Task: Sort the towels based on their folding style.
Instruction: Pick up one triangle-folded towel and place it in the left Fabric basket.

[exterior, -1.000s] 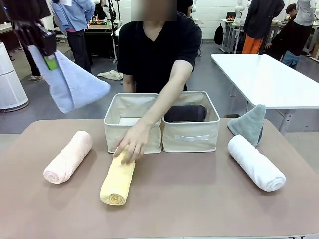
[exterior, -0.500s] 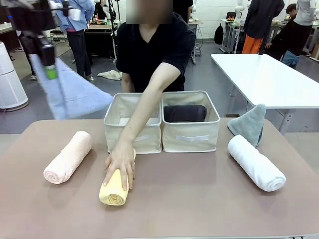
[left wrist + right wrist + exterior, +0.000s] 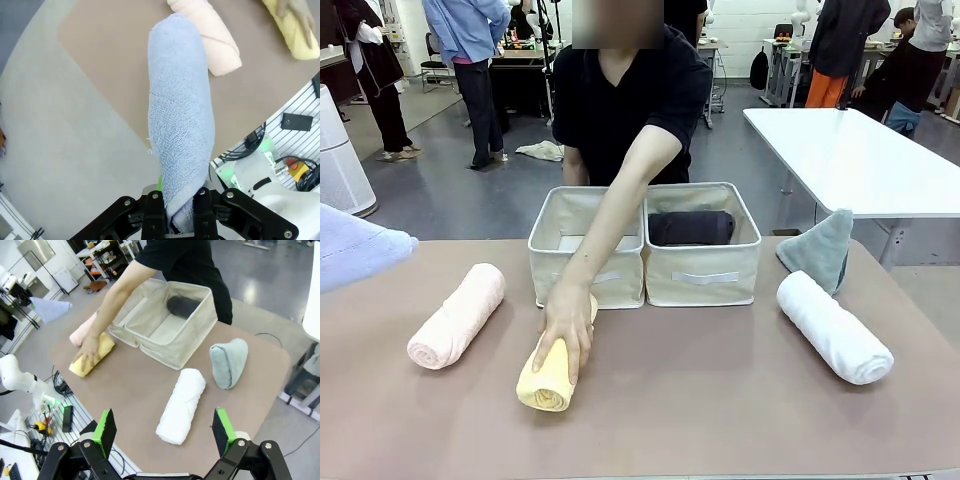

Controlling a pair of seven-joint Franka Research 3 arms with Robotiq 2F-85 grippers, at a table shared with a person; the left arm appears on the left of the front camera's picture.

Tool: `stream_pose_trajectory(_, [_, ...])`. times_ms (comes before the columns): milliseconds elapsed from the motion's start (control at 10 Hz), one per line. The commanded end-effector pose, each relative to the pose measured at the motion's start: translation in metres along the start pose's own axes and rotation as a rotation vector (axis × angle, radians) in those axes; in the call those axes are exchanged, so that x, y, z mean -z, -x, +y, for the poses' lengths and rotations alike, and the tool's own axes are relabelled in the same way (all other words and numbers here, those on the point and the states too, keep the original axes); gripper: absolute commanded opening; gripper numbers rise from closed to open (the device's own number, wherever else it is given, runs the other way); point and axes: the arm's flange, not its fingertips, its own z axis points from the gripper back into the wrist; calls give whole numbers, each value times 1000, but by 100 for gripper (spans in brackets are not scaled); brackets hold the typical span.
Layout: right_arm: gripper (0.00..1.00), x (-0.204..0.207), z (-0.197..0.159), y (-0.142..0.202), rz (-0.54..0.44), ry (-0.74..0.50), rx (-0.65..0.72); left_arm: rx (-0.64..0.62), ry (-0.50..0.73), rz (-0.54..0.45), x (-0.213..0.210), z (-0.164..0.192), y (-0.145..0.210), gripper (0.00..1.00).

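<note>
My left gripper (image 3: 175, 220) is shut on a light blue towel (image 3: 180, 125), which hangs beyond the table's left edge (image 3: 355, 250). A pink roll (image 3: 457, 315) lies at the left of the table. The person's hand (image 3: 565, 335) presses on a yellow roll (image 3: 552, 372) in front of the baskets. A dark grey roll (image 3: 691, 228) sits in the right basket (image 3: 705, 285). On the right lie a white roll (image 3: 833, 327) and a grey-teal folded towel (image 3: 818, 248). My right gripper (image 3: 165, 427) hovers open high above the white roll (image 3: 182, 405).
The left basket (image 3: 548, 270) stands beside the right one, and the person's arm reaches over it. A white table (image 3: 860, 160) stands behind at the right. The robot's base and cables (image 3: 270, 165) sit below the table's near-left edge.
My left arm has swung the light blue towel down and leftward, leaving the upper left of the front view. The person's hand slid along the yellow roll toward its near end.
</note>
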Motion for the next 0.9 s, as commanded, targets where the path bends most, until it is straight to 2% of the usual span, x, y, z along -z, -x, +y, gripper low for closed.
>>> stream_pose_trajectory(0, [100,1,0,0,0,-6,-2,-14,-45,-32,-3,-10,-16,17])
stream_pose_trajectory(800, [100,1,0,0,0,-6,-2,-76,-92,-47,-5,-20,-23,17])
